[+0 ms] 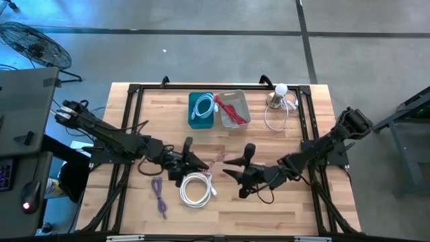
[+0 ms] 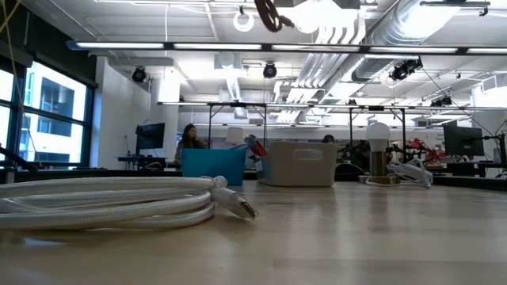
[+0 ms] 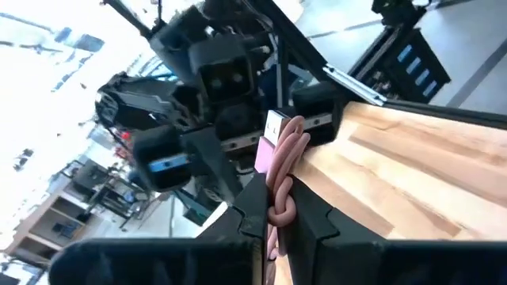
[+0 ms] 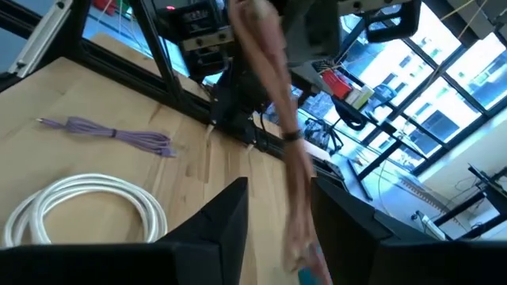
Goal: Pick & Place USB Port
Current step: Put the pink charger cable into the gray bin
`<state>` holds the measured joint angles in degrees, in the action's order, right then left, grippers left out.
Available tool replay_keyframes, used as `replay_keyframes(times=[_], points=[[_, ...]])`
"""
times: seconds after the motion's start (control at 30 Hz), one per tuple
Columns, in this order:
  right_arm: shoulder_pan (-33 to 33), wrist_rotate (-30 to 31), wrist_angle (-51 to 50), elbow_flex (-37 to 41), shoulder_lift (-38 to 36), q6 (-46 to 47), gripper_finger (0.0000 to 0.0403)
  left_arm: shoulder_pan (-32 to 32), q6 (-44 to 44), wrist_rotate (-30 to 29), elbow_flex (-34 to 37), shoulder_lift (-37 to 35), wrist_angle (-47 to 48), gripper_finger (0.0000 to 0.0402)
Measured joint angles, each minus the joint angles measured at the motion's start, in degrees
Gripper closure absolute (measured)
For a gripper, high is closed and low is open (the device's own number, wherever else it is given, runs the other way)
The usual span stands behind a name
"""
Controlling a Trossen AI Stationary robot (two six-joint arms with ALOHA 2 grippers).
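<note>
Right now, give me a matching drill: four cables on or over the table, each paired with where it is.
Cables:
1. white coiled cable
2. purple cable
3. pink cable
4. red cable

Places:
A. in the grey bin
B. on the wood at the front, left of the white coil
C. pinched in the left gripper, in front of the right gripper
D. flat on the table at the front, between the two grippers

Pairs: 1-D, 2-B, 3-C, 4-A
</note>
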<state>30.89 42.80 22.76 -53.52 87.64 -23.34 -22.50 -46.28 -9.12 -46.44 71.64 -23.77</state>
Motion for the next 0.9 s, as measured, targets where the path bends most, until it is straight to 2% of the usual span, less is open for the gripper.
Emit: replay_keyframes(times=[0.2,0.37,0.53,0.73,0.9], points=[[0.0,-0.5,-0.8,0.0,0.0,0.8,0.0273,0.1,-4.3,2.2,0.0,-3.9,-3.3,0.0387],[0.3,-1.0,-0.9,0.0,0.0,1.2,0.0273,4.3,-4.0,5.7,0.0,-6.4,-3.2,0.0388],[0.9,-1.0,-1.0,0.0,0.0,0.9,0.0272,12.4,-0.2,12.3,0.0,-6.6,-4.5,0.0388],[1.9,-0.6,-2.3,0.0,0.0,0.8,0.0272,23.6,3.6,17.6,0.0,-6.5,-0.2,0.0388],[2.3,2.8,-4.0,0.0,0.0,1.0,0.0272,31.7,9.0,26.9,0.0,-6.6,-0.2,0.0388]])
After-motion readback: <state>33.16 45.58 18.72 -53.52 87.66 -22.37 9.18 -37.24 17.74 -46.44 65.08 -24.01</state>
